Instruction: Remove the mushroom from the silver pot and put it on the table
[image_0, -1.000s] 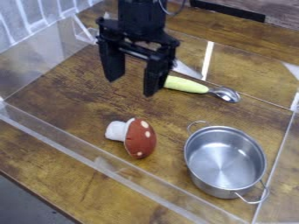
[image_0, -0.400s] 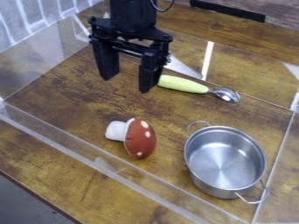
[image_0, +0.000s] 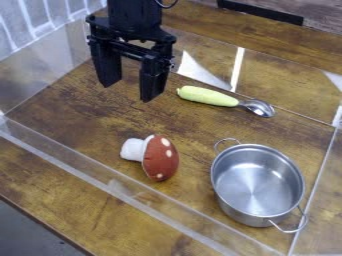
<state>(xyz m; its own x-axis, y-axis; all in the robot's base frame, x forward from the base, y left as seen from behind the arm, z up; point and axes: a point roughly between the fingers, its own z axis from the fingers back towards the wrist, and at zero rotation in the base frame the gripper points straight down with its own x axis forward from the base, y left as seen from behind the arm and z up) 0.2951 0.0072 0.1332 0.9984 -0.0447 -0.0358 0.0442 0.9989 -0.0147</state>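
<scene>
Since the earlier frame the black gripper (image_0: 130, 82) has drifted left in view and further from the small round shiny steel pot (image_0: 258, 182); nothing else has shifted. Its jaws hang wide apart, pointing down, holding nothing.

The small toy mushroom with the dark red white-dotted cap and short white stem (image_0: 152, 155) lies on its side on the brown wooden table (image_0: 67, 105), just left of the pot and apart from it, not touching the rim. The pot's inside shows bare steel, nothing in it. A yellow-green-handled spoon (image_0: 225, 99) lies beyond the pot, toward the back, well clear of the mushroom.

Progress: mushroom out of pot, resting on table, released. Judging from this, the task's goal looks met. What is left is at most the arm clearing away; gripper sits up and to the left of the pot, well apart from both pot and mushroom. No regrasp looks needed.
</scene>
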